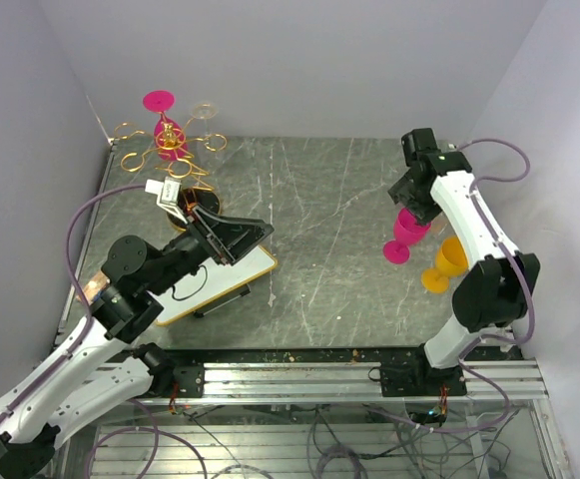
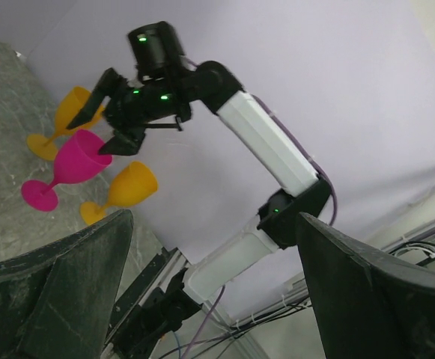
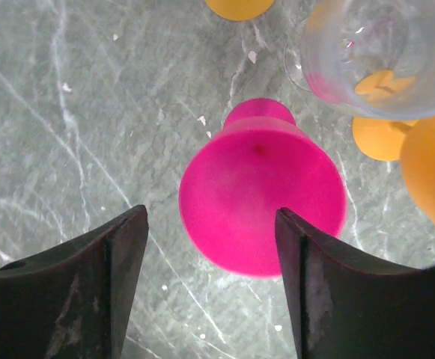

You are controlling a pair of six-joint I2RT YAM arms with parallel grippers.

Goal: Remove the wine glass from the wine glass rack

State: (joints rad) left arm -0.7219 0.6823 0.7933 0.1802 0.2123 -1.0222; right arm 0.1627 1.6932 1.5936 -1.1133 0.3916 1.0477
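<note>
Right gripper (image 3: 211, 212) spread wide, hovering straight over a pink wine glass (image 3: 262, 202) that stands upright on the table (image 1: 329, 200) near the right edge; jaws either side of the bowl, not touching it, nothing held. Reads as the set-down end of a transfer, that glass being off the rack and on its foot. Wine glass rack (image 1: 170, 145) sits at the far left corner, with one pink glass (image 1: 158, 100) hanging upside down, foot up, on a far arm, and what looks like a clear glass (image 1: 205, 112) beside it, faint, hard to confirm. Left gripper (image 2: 213, 217) also spread and empty, above the table's left side, aimed toward the right arm rather than the rack. Next move, by my read: right arm lifts straight up clear of the bowl, then one arm goes for a hanging glass; the stem has to slide out along the ring loop's slot, not be pulled down. Clutter at the right edge: orange glasses (image 1: 447, 261) just beside the pink one and a clear glass (image 3: 359, 52) close to it, easy to tip if the gripper swings sideways. A white board (image 1: 220, 279) lies flat under the left arm, near the rack's base, in the way of any low approach.
</note>
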